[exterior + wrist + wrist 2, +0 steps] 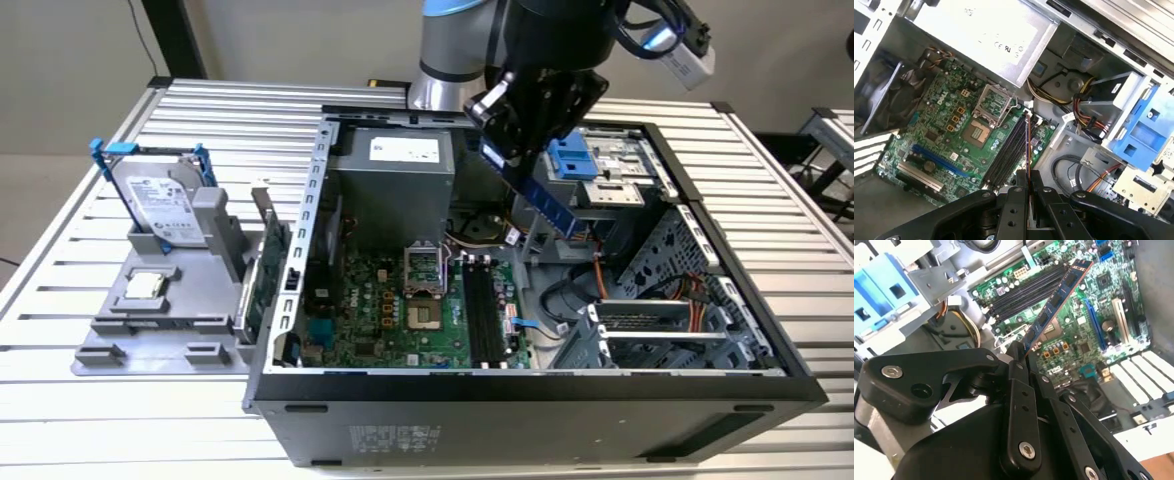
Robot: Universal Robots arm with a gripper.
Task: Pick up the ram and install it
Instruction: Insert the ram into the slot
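While gripper (1017, 351) pinches ram (1054, 300) near its middle, tilted above black memory slots (483, 315), exterior view's lower centre: best levelled parallel to slot.

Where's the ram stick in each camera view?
Exterior view: ram slanted above the motherboard.
Second wrist view: ram broadside, crossing over black memory slots.
First wrist view: ram edge-on, thin line near black memory slots.
Shared landmark: the black memory slots.
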